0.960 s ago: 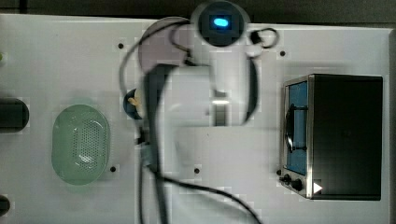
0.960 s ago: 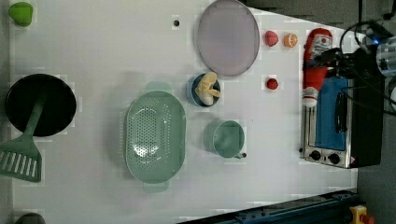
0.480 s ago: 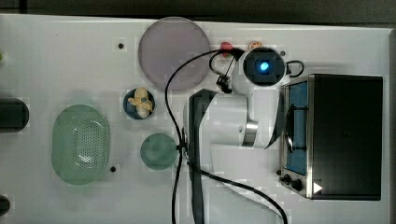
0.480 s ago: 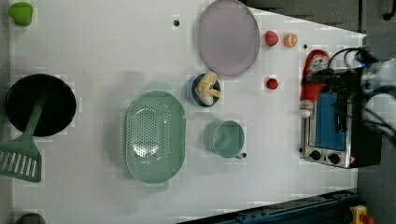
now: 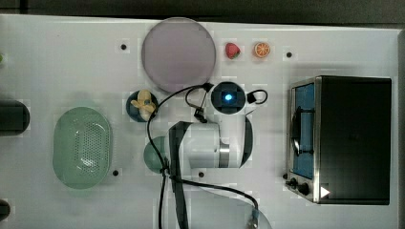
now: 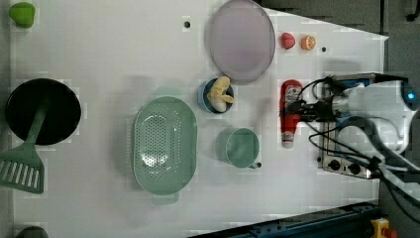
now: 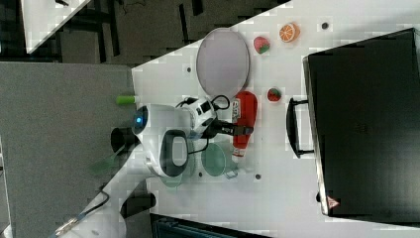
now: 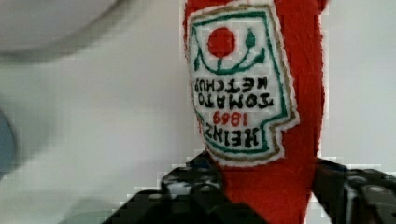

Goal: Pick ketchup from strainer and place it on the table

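Between claw [image 8: 268, 196] fingers, ketchup [image 8: 261, 93] — cap hidden

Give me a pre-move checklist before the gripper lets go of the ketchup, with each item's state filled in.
1. Ketchup bottle out of the strainer: ok, the strainer holds nothing in the left view.
2. Gripper closed on the bottle: ok, a finger sits on each side of the red body in the wrist view.
3. Bottle resting on the table: no, it is held above the table.
4. Bare tabletop under the bottle: ok, white surface around it in the left view.
5. Clearance from the green mug and the toaster oven: ok, the bottle lies between them, apart from both.
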Action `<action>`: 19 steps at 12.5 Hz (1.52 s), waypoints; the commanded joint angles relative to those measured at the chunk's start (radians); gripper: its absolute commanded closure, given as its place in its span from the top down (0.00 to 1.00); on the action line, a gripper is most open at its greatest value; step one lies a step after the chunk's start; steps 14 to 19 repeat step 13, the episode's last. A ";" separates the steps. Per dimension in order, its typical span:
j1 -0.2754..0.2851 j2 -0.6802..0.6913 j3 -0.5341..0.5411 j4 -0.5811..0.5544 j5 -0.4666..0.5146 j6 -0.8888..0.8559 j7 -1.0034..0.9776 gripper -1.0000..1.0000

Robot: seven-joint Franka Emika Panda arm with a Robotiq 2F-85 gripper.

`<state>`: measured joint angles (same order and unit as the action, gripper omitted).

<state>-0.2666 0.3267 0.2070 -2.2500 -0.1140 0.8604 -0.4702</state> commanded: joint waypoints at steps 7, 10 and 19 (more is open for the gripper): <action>0.014 0.032 -0.016 0.037 0.014 0.130 -0.035 1.00; 0.015 -0.079 -0.016 0.120 0.016 -0.007 -0.033 1.00; 0.015 -0.149 -0.016 0.282 0.017 -0.211 0.038 1.00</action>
